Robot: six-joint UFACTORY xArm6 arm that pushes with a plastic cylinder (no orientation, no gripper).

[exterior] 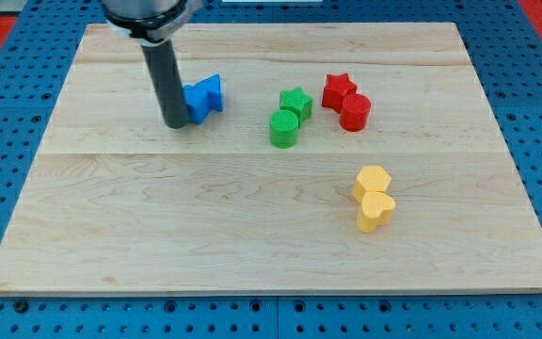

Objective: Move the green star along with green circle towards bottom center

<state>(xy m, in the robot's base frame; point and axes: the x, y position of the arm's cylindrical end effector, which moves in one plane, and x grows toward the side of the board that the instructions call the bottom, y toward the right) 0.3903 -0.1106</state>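
Note:
The green star (296, 101) sits above the board's centre, touching the green circle (283, 129) just below and left of it. My tip (175, 123) is at the view's upper left, well left of both green blocks. It stands against the left side of a blue block pair (203, 97).
A red star (339, 89) and a red circle (356, 111) sit right of the green pair, close to it. A yellow hexagon (373, 180) and a yellow heart (375, 211) lie at the lower right. The wooden board (158, 235) rests on a blue pegboard.

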